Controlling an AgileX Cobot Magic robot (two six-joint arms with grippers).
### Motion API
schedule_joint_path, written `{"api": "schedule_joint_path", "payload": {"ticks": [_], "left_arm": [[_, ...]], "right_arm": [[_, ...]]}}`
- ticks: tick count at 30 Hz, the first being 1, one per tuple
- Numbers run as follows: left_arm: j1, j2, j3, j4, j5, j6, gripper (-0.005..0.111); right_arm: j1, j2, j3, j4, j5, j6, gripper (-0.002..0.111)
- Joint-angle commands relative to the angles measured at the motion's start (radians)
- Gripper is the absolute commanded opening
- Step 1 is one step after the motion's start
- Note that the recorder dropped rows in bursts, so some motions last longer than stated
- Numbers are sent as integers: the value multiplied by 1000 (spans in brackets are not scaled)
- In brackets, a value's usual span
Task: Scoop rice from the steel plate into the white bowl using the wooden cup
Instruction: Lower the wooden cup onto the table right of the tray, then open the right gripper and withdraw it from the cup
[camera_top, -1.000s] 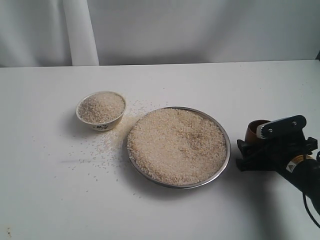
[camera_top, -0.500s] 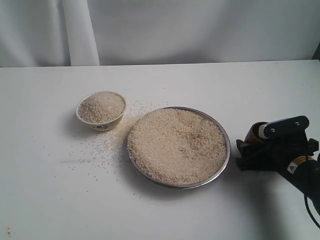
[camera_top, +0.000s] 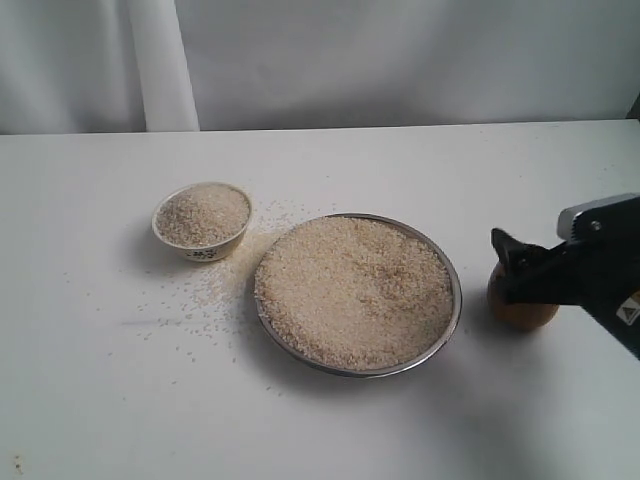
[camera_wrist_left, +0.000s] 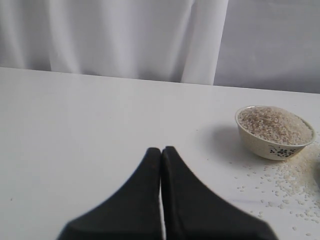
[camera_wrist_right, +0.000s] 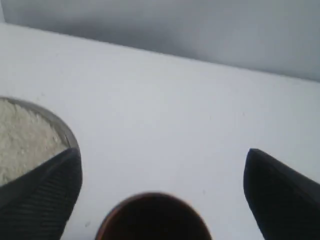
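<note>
The steel plate (camera_top: 452, 318) lies mid-table, heaped with rice (camera_top: 355, 288). To its left stands the white bowl (camera_top: 203, 244), full of rice, with loose grains scattered around it. The wooden cup (camera_top: 520, 312) stands upright on the table just right of the plate. Over it hovers my right gripper (camera_top: 510, 270), open. In the right wrist view the fingers are spread wide on either side of the cup (camera_wrist_right: 152, 220), apart from it, with the plate's rim (camera_wrist_right: 60, 125) beside one finger. My left gripper (camera_wrist_left: 161, 150) is shut on nothing, away from the bowl (camera_wrist_left: 265, 145), and out of the exterior view.
A white curtain (camera_top: 160, 60) hangs behind the table's far edge. Spilled grains (camera_top: 215, 290) lie between the bowl and the plate. White tabletop (camera_top: 120, 400) stretches in front of the plate and bowl.
My right gripper has risen and drawn back to the right, leaving the cup standing on the table by the plate. Plate and bowl have not moved.
</note>
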Motion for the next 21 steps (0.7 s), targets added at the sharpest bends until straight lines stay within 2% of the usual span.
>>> {"api": "schedule_joint_path", "payload": {"ticks": [1, 4, 7, 14, 21], "left_arm": [[-5, 0, 2, -5, -7, -4, 0], [-5, 0, 2, -5, -7, -4, 0], [-5, 0, 2, -5, -7, -4, 0], [-5, 0, 2, -5, -7, -4, 0], [-5, 0, 2, -5, -7, -4, 0]], "right_arm": [[-6, -171, 31, -25, 3, -1, 81], [-6, -296, 43, -66, 40, 25, 79], [-6, -438, 43, -110, 106, 87, 72], [-6, -769, 43, -143, 302, 165, 35], [-6, -1019, 33, -143, 510, 211, 8]]}}
